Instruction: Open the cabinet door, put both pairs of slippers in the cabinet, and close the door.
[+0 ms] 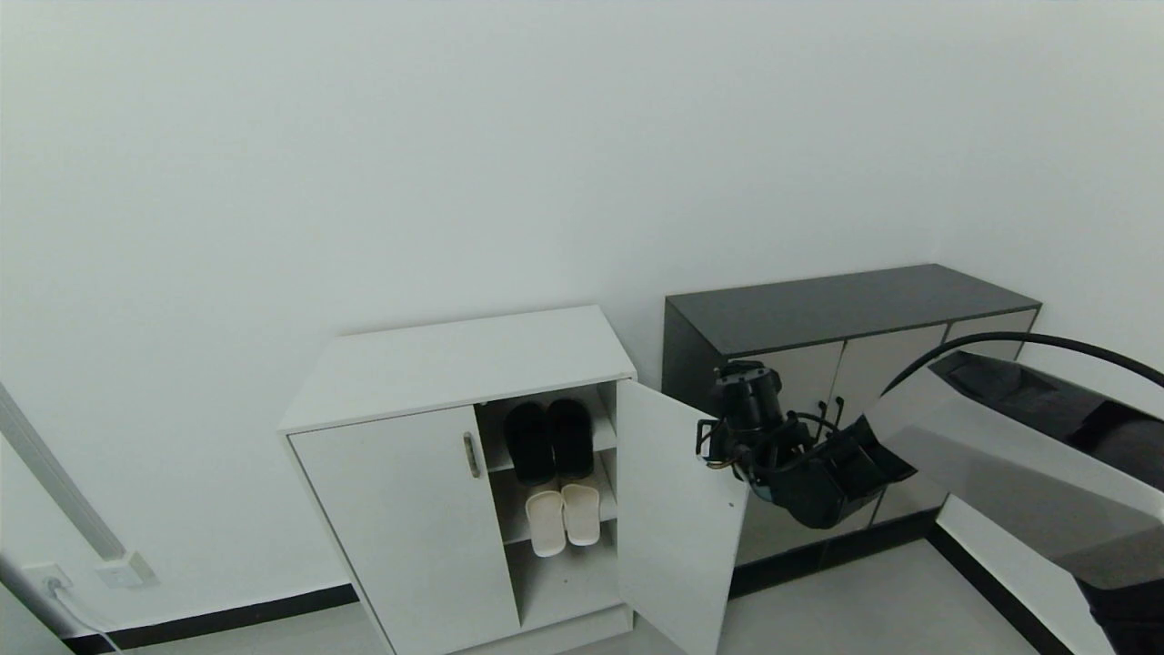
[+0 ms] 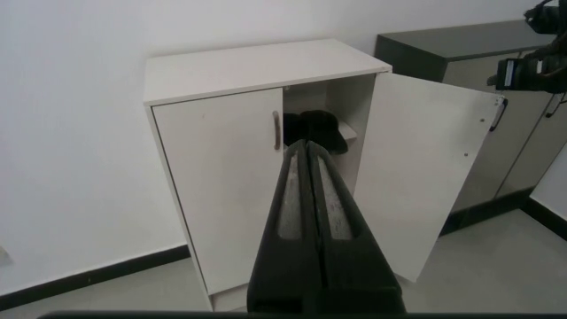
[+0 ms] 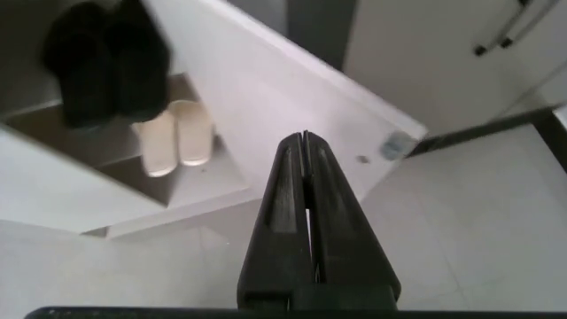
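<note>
Two pairs sat inside the cabinet (image 1: 455, 364), black slippers (image 1: 548, 441) above white slippers (image 1: 564, 517), with the right door (image 1: 677, 509) open. The left claw (image 2: 307, 143) and right claw (image 3: 304, 137) were both pinched closed.

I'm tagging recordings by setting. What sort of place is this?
Probably a home or office entryway: a white shoe cabinet with black slippers and white slippers on its shelves, beside a dark sideboard against a wall.

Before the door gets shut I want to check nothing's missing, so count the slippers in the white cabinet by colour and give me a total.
black slippers: 2
white slippers: 2
Total: 4 slippers
</note>
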{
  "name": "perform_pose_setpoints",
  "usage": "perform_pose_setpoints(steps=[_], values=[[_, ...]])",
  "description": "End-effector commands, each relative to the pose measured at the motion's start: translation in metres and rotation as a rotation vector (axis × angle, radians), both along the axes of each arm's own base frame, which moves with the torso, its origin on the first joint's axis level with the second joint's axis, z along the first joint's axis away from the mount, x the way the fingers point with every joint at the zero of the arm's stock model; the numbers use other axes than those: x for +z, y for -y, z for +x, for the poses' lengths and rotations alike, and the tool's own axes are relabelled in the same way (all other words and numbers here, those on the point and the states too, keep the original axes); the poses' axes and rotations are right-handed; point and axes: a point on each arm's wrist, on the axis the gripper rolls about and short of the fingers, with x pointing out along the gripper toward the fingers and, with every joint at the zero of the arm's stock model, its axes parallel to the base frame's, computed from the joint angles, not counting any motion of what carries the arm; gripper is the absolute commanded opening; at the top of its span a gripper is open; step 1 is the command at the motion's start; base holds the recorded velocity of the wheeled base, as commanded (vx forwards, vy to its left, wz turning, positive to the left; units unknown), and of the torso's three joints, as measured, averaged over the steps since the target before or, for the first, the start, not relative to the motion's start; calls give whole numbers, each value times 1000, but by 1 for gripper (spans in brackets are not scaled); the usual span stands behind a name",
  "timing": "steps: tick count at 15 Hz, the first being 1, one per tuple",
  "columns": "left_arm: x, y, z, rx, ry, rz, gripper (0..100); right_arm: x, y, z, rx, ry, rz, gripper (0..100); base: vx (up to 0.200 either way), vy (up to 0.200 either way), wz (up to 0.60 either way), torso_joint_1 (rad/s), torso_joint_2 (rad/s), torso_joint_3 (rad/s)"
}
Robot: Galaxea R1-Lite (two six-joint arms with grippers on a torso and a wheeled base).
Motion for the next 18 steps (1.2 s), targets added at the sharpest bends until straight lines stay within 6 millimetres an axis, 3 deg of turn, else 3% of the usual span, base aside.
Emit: perform_pose_setpoints(steps=[1, 3, 7, 18], values=[[0, 0, 0, 0, -1, 0, 0, 3, 14, 13, -37, 16, 7, 0, 0, 0, 0, 0, 0, 0], [0, 0, 0, 0, -1, 0, 0, -3, 29, 30, -83, 22, 9, 0, 0, 0, 0, 0, 0, 0], [0, 0, 0, 0, -1, 0, 0, -19, 38, 44, -93, 3, 10, 0, 0, 0, 0, 0, 0, 0], [0, 0, 0, 0, -1, 0, 0, -33, 41, 47, -86, -45, -3, 0, 0, 0, 0, 0, 0, 0]])
